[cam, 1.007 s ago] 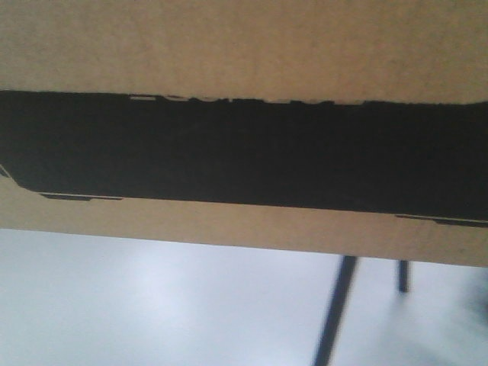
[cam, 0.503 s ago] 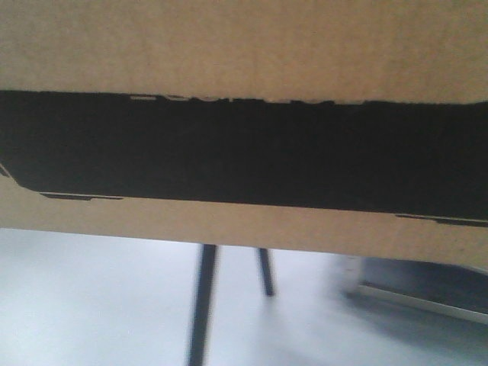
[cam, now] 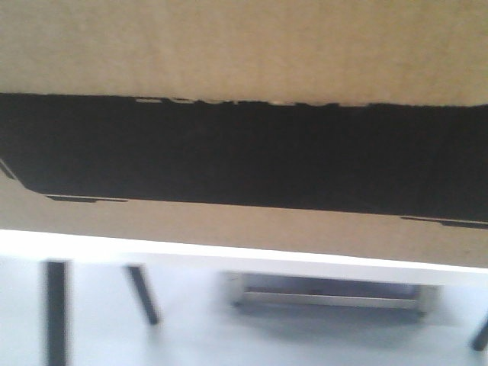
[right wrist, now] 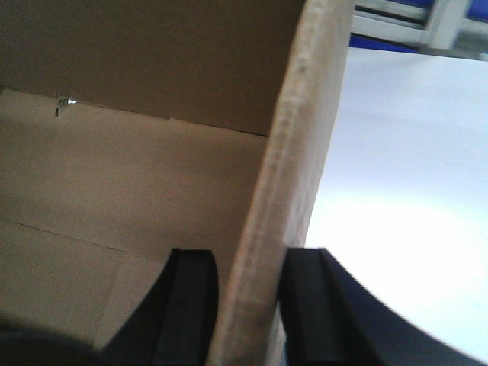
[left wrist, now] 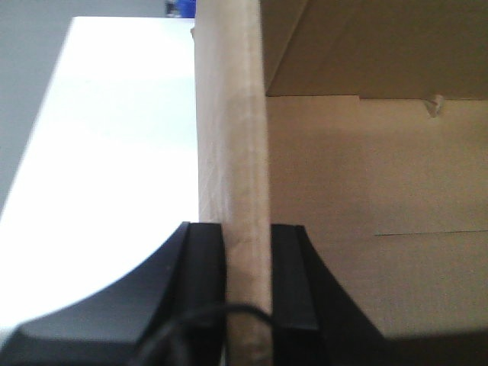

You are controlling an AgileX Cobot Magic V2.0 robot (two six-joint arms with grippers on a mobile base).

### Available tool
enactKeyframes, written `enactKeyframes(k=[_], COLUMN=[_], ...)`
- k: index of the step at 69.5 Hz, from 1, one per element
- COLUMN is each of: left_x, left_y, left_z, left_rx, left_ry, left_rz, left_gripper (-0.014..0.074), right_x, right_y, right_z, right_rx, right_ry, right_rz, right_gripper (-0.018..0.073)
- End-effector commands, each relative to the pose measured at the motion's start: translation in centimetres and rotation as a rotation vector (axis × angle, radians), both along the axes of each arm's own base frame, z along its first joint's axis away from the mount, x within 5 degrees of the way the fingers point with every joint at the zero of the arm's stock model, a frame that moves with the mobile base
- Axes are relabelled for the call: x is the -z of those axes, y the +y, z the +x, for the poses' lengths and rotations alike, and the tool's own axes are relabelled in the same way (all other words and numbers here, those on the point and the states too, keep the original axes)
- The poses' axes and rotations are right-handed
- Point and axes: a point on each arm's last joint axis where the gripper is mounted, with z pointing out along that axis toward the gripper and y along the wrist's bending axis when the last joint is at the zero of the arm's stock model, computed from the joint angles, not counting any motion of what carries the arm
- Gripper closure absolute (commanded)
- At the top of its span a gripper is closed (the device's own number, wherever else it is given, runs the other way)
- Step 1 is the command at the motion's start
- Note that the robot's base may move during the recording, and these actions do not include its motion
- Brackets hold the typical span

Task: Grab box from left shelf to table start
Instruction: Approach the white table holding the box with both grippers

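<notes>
Left wrist: my left gripper (left wrist: pixel 247 259) and right gripper (right wrist: pixel 245 288) each clamp a box (left wrist: pixel 230 137) wall, bare cardboard inside; lettering (cam: pixel 236 100) unreadable.

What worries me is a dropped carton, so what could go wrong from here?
1. The left gripper and right gripper each pinch only one thin side wall of the box, so the cardboard could bend or slip out of the grip.
2. The box fills most of the front view, leaving only a narrow strip of the table visible, so the set-down height may be misjudged.
</notes>
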Motion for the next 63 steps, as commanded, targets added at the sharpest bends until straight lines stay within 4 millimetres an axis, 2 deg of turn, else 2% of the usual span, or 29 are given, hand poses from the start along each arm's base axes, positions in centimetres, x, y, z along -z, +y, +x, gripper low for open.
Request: enactKeyframes(k=[1, 63], left_x=[-2.93, -2.92], left_y=[-0.54, -0.54], left_z=[-0.44, -0.43], left_rx=[0.048, 0.048], left_ry=[-0.177, -0.177], left_rz=[-0.163, -0.163], left_gripper=[0.0692, 0.0692], right_x=[-2.02, -2.02], right_y=[0.34, 0.33], right_z=[0.06, 0.06], right_rx=[-0.029, -0.028], right_ry=[-0.147, -0.147], right_rz=[0.042, 0.042], right_gripper=[0.0502, 0.0502])
